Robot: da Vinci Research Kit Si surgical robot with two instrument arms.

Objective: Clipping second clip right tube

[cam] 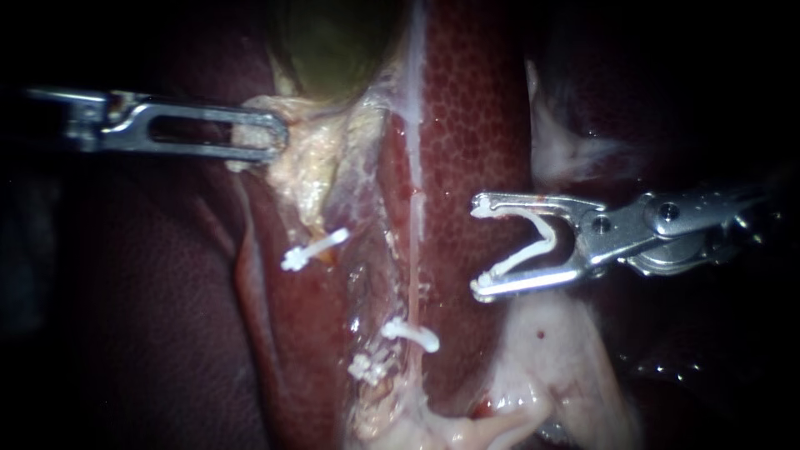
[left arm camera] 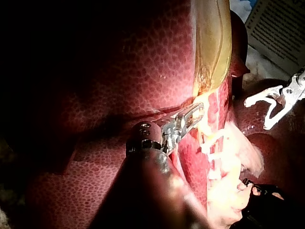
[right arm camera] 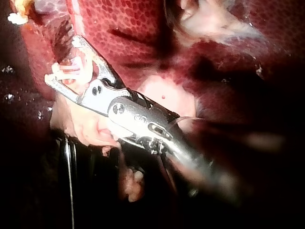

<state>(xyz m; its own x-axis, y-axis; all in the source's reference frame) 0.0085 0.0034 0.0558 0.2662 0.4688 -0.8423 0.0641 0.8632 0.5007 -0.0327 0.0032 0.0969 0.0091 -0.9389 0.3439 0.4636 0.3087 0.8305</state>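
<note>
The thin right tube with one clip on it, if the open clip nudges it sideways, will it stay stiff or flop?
Probably floppy: the right tube is a thin strand lying on the liver. Likely slippery, since wet glints show nearby. Possibly fragile: it looks slimmer than the open clip in the right instrument.

Two instruments: left instrument (cam: 279,137), right instrument (cam: 479,247). Five white clips (cam: 315,248) (cam: 410,332) (cam: 369,367): four on tissue (cam: 325,175), one loaded clip (cam: 529,242). One gallbladder (cam: 333,42), one liver (cam: 475,125).
</note>
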